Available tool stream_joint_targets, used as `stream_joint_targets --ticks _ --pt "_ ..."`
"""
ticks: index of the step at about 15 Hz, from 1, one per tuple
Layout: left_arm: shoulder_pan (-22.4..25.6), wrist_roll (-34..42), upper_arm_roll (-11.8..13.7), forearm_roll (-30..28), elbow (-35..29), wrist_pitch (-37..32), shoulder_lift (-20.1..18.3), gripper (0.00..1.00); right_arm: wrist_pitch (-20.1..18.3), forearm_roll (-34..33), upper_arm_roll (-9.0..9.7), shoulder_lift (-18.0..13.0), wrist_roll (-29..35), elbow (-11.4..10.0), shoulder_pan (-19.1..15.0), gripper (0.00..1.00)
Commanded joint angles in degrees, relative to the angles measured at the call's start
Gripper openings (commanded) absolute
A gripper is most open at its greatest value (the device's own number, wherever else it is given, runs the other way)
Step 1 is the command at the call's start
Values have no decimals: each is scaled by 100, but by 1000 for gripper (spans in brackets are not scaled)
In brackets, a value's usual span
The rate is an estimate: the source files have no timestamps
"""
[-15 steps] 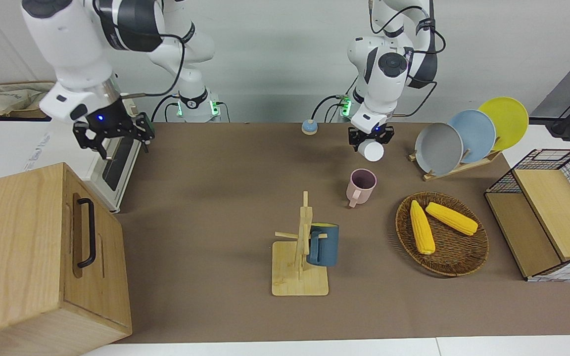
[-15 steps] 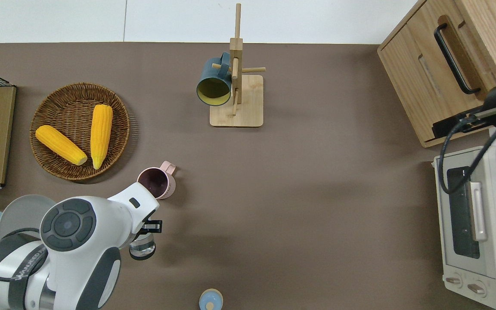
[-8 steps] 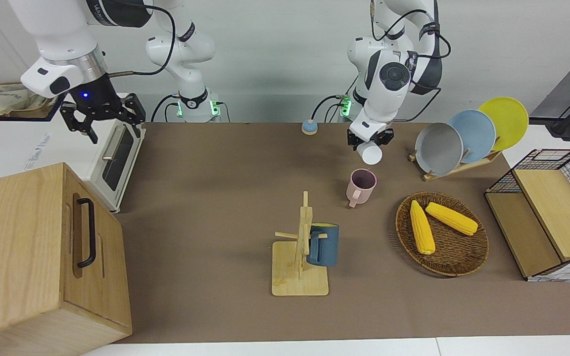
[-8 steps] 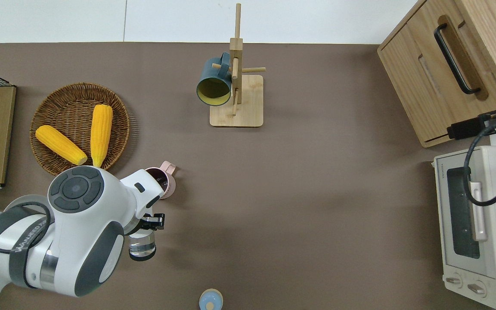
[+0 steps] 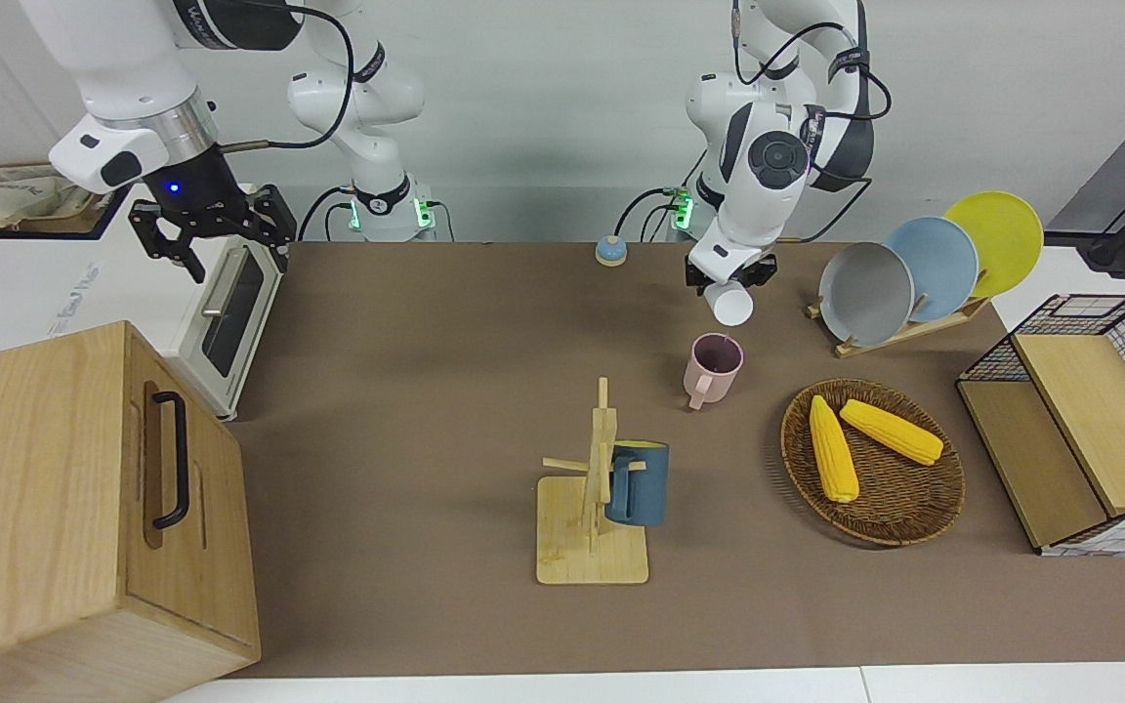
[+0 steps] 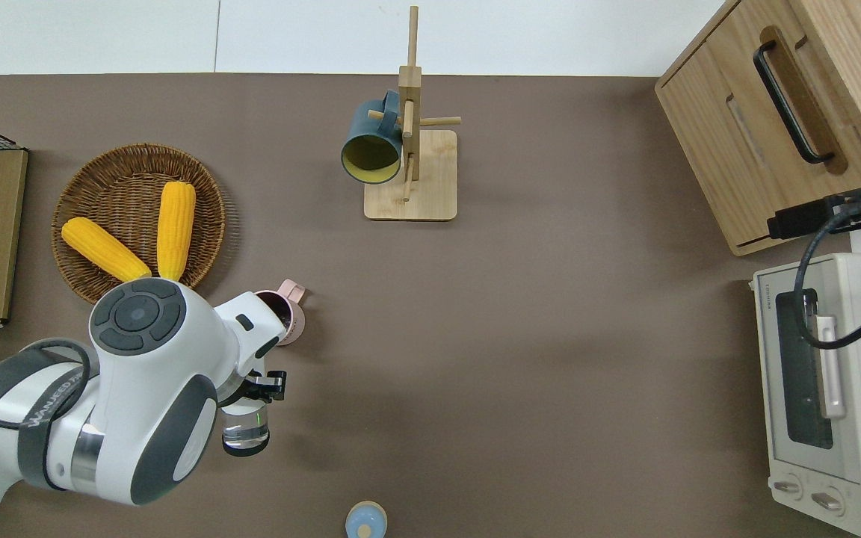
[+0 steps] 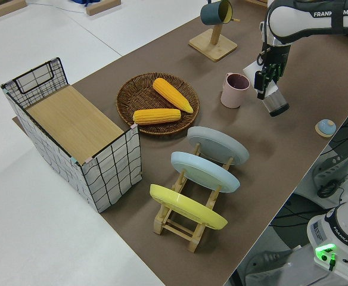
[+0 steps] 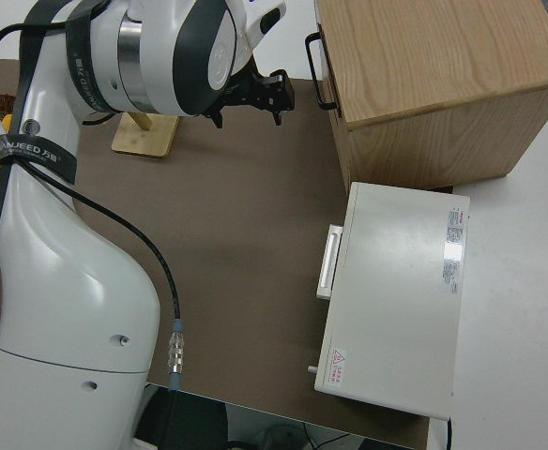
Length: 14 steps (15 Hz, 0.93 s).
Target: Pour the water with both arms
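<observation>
The left hand is closed on a clear bottle and holds it tilted in the air, its white bottom turned away from the robots, over the desk just at 6 o'clock of the pink mug in the overhead view. The mug stands upright on the desk, at about 4 o'clock from the basket with two corn cobs. The right hand is up in the air with its fingers wide apart and holds nothing, near the white oven.
</observation>
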Motion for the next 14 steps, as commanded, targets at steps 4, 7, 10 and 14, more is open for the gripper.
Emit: stream_joint_targets --ticks 4,7,10,14 --pt "-82 12 45 201 650 -633 390 0 -89 -21 128 -31 102 18 204 985" --pt "-82 21 45 201 659 -633 390 0 -97 15 137 -31 102 18 231 985" --pt "-74 21 45 201 659 -668 390 0 -97 6 128 -31 102 18 223 985" --pt "-82 21 45 209 659 -721 390 0 -97 5 128 -31 102 18 223 985"
